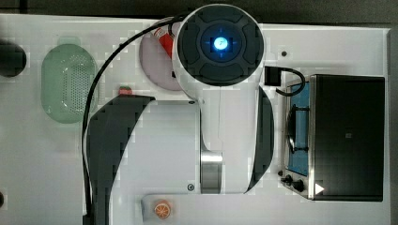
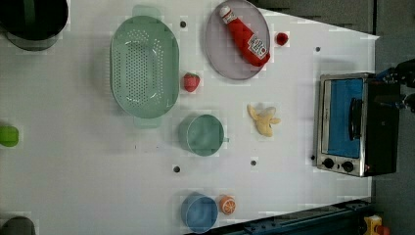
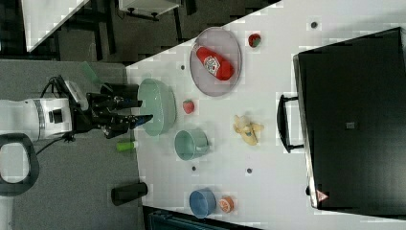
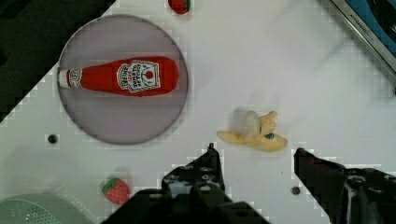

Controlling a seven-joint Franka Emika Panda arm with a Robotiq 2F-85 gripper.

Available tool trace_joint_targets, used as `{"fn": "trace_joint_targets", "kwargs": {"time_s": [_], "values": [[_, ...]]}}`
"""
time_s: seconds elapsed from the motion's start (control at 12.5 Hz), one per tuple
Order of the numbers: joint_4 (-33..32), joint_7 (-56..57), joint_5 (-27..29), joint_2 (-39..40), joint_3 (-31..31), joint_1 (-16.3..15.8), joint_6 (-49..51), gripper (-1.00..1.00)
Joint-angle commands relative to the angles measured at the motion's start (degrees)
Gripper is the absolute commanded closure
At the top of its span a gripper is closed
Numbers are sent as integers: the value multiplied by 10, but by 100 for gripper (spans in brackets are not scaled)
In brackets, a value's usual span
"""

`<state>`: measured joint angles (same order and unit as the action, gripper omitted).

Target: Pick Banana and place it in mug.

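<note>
The banana (image 2: 264,120) is pale cream-yellow and partly peeled. It lies on the white table between the mug and the toaster oven, and it appears as the banana (image 3: 248,128) and the banana (image 4: 254,132) in the right and wrist views. The teal-green mug (image 2: 201,135) stands upright and empty with its small handle toward the banana; it is the mug (image 3: 190,143) in the right view. My gripper (image 4: 255,153) is open and holds nothing. In the wrist view the banana lies just beyond the gap between its dark fingers (image 4: 205,172). The gripper (image 3: 143,110) hangs well above the table.
A pale green colander (image 2: 144,66) sits beside the mug, with a strawberry (image 2: 191,82) between colander and plate. A grey plate (image 2: 220,54) carries a ketchup bottle (image 2: 244,35). A toaster oven (image 2: 355,125) stands past the banana. A blue cup (image 2: 199,212) and an orange slice (image 2: 227,204) sit near the table edge.
</note>
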<state>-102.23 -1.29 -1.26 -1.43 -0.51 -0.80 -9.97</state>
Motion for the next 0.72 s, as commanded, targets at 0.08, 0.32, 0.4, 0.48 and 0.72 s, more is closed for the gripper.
{"fn": "trace_joint_targets", "kwargs": {"time_s": [0.08, 0.32, 0.4, 0.48, 0.72], "values": [[-47, 31, 8, -160, -22, 6, 121, -59], [-57, 31, 8, -156, -21, 6, 121, -100], [-69, 32, 8, -152, -21, 6, 118, -100], [-86, 33, 8, -147, -21, 6, 108, -100], [-156, 52, 8, -125, -21, 5, 30, -100]]}}
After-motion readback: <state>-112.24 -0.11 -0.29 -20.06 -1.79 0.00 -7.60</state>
